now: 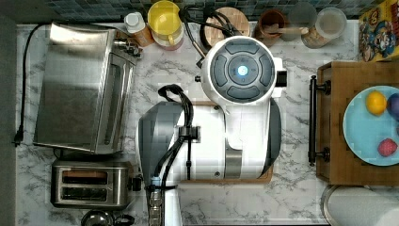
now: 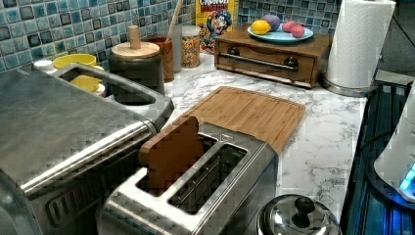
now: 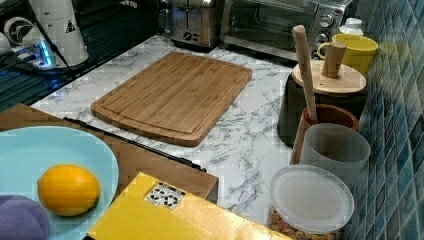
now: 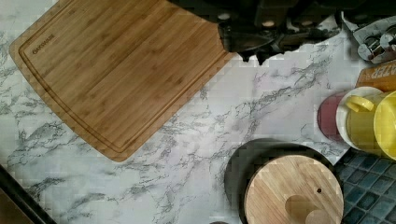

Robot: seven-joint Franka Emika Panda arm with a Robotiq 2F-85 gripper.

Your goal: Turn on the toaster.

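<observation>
The job looks to be at its very start. The arm (image 1: 226, 127) hangs above the cutting board (image 4: 116, 74), and the claw (image 4: 261, 35) sits over bare marble just off the board's edge, touching nothing. It is nearly shut. The toaster (image 1: 89, 183) stands well apart from the claw, off toward the top view's lower left, just beside the bigger toaster oven (image 1: 80, 89). A brown slice (image 2: 171, 152) rides high in one slot, so I judge the lever (image 1: 135, 183) is still up and the toaster off. That dark lever is on the end facing the arm. The next move calls for a long carry away from the board to a spot above the lever, then a straight push down until it latches. Nearer the claw are a dark canister with a wooden lid (image 4: 292, 191) and a yellow cup (image 4: 373, 121). As for writing, the cereal box (image 2: 215, 14) reads "CRUNCH". The stamp on the board's corner (image 4: 43, 43) is too faint to read. An orange label (image 4: 380, 72) ends in "ZER".
</observation>
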